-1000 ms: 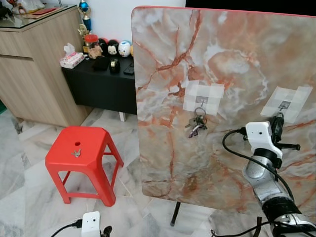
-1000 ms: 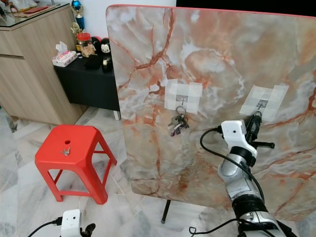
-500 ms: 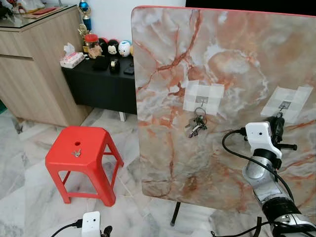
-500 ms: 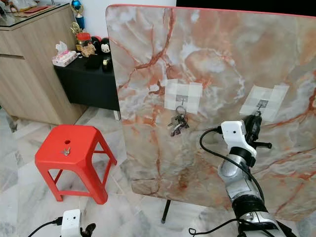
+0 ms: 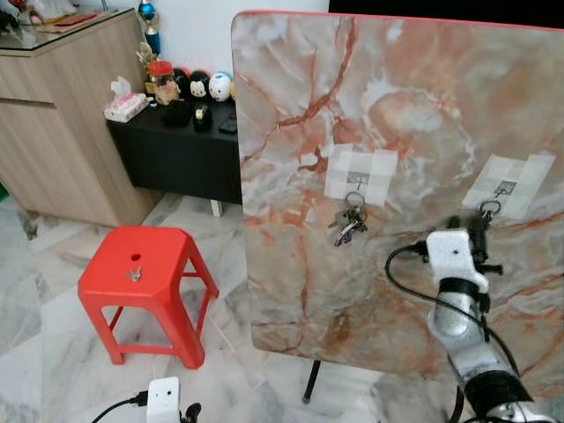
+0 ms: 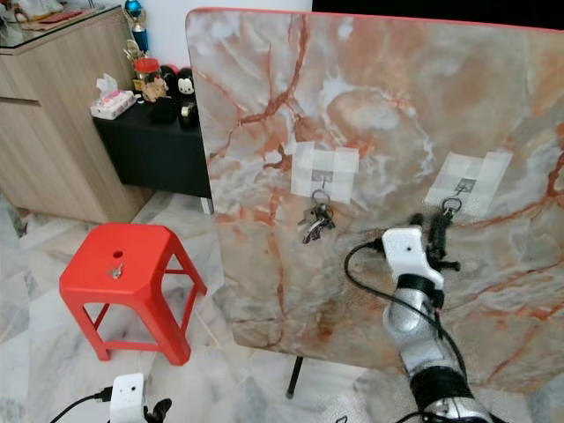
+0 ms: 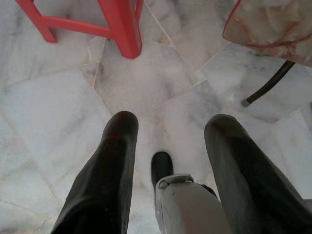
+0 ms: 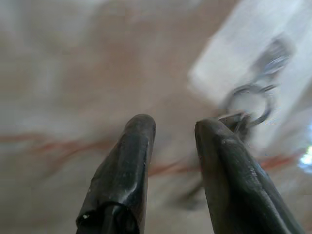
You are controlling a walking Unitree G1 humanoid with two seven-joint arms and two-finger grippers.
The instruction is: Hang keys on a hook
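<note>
Head views show an upright marble board (image 5: 397, 132) with two taped hooks. One key bunch (image 5: 349, 225) hangs from the left hook (image 5: 356, 180). A key ring (image 5: 489, 208) hangs on the right hook (image 5: 506, 187), just above the right gripper (image 8: 173, 129), whose fingers stand slightly parted, holding nothing. The left gripper (image 7: 170, 126) hangs open above the floor near a red stool (image 5: 141, 273).

A jointed silver arm (image 5: 463, 330) carries a boxy white wrist camera housing (image 5: 448, 255), a looping black cable (image 5: 414, 286), and long, rounded black fingers (image 7: 105, 180).
</note>
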